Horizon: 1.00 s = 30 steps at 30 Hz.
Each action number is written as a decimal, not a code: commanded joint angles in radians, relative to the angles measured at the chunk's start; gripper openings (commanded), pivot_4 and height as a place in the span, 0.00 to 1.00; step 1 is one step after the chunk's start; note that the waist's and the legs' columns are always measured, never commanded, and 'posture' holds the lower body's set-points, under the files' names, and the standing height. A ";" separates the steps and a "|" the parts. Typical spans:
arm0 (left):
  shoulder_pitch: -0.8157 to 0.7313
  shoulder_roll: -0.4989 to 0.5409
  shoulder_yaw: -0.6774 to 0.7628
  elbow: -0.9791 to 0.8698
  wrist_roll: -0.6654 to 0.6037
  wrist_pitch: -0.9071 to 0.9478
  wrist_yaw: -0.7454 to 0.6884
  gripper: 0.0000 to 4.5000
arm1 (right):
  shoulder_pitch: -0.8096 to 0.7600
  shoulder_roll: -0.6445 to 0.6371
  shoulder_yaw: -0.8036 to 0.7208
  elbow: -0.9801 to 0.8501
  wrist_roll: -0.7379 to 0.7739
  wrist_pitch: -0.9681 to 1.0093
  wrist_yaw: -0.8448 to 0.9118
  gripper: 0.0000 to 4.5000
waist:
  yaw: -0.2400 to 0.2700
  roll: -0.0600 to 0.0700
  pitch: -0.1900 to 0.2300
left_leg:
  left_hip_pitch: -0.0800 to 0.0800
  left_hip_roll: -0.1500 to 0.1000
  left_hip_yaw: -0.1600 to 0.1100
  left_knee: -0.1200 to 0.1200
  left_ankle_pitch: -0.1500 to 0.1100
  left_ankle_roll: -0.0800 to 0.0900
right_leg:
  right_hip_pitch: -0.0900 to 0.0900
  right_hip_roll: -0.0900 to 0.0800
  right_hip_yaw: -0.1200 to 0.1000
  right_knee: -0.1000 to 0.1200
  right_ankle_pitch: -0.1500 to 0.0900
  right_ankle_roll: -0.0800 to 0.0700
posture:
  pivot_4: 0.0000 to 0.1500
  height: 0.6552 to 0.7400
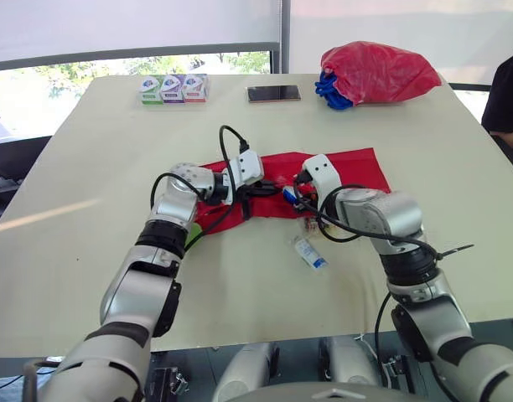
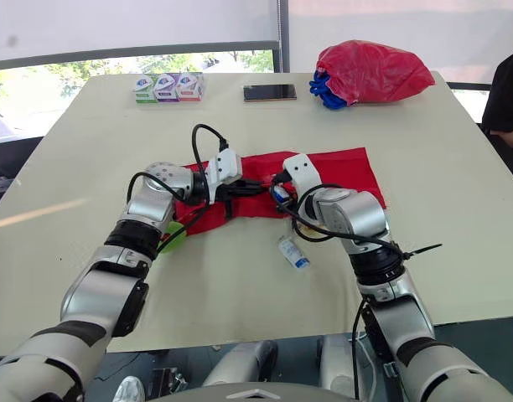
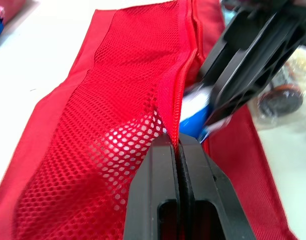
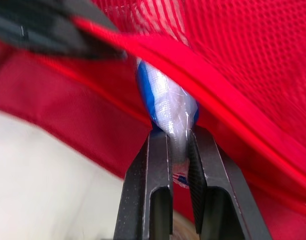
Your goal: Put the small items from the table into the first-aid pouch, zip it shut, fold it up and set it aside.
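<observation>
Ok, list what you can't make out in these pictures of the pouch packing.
- Inside of the pouch: head views, the left gripper and right gripper cover the opening, so what is already packed is unclear.
- The packet in the right gripper: right wrist view, its print is blurred.
- The three boxes at the far edge: head views, labels too small.
- A person: head views, cut off by the right edge.
</observation>
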<state>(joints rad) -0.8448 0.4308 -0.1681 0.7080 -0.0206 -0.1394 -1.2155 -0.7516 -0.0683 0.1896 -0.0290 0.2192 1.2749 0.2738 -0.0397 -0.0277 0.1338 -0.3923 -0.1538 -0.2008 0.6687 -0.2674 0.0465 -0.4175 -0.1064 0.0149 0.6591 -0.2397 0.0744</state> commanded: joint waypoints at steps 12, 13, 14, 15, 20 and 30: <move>-0.037 -0.050 -0.024 0.038 0.022 -0.083 -0.004 0.00 | -0.094 0.312 -0.342 0.155 0.103 -0.164 -0.221 0.00 | -0.003 0.002 -0.001 | 0.001 -0.002 -0.001 0.000 0.000 0.000 | 0.000 0.002 0.000 0.001 0.000 0.000 | 1.00 1.00; -0.039 -0.050 -0.024 0.042 0.023 -0.087 -0.006 0.00 | -0.089 0.310 -0.340 0.151 0.107 -0.160 -0.224 0.00 | -0.005 0.003 -0.002 | 0.001 -0.001 -0.001 -0.001 0.000 0.000 | 0.000 0.002 0.001 0.001 0.000 0.000 | 1.00 1.00; -0.040 -0.050 -0.024 0.046 0.024 -0.089 -0.007 0.00 | -0.084 0.307 -0.340 0.148 0.114 -0.157 -0.232 0.10 | -0.006 0.004 -0.002 | 0.001 -0.001 -0.001 -0.001 0.000 0.000 | 0.000 0.001 0.001 0.002 0.000 0.000 | 1.00 1.00; -0.041 -0.050 -0.024 0.049 0.024 -0.092 -0.009 0.00 | -0.080 0.306 -0.340 0.144 0.123 -0.154 -0.239 0.21 | -0.008 0.004 -0.002 | 0.001 -0.001 -0.001 -0.001 0.000 0.000 | 0.000 0.001 0.002 0.002 0.000 0.000 | 1.00 1.00; -0.066 -0.039 -0.015 0.099 0.028 -0.112 -0.003 0.00 | -0.052 0.255 -0.276 0.097 0.130 -0.134 -0.210 0.52 | -0.019 0.004 -0.002 | 0.001 0.000 0.000 -0.001 0.000 0.000 | -0.001 0.000 0.002 0.002 0.000 0.000 | 1.00 1.00; -0.128 -0.044 0.013 0.207 0.027 -0.147 0.011 0.00 | 0.022 -0.025 0.017 -0.121 0.105 -0.116 0.021 0.52 | -0.026 0.004 -0.002 | 0.001 -0.001 -0.001 -0.001 0.000 0.000 | -0.001 0.000 0.002 0.001 0.000 0.000 | 1.00 1.00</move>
<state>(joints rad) -0.9417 0.3919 -0.1675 0.9209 0.0189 -0.2699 -1.2065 -0.7251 -0.0728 0.1559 -0.0843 0.3219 1.1893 0.2490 -0.0655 -0.0234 0.1314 -0.3918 -0.1546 -0.2018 0.6673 -0.2674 0.0466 -0.4190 -0.1071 0.0164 0.6604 -0.2396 0.0744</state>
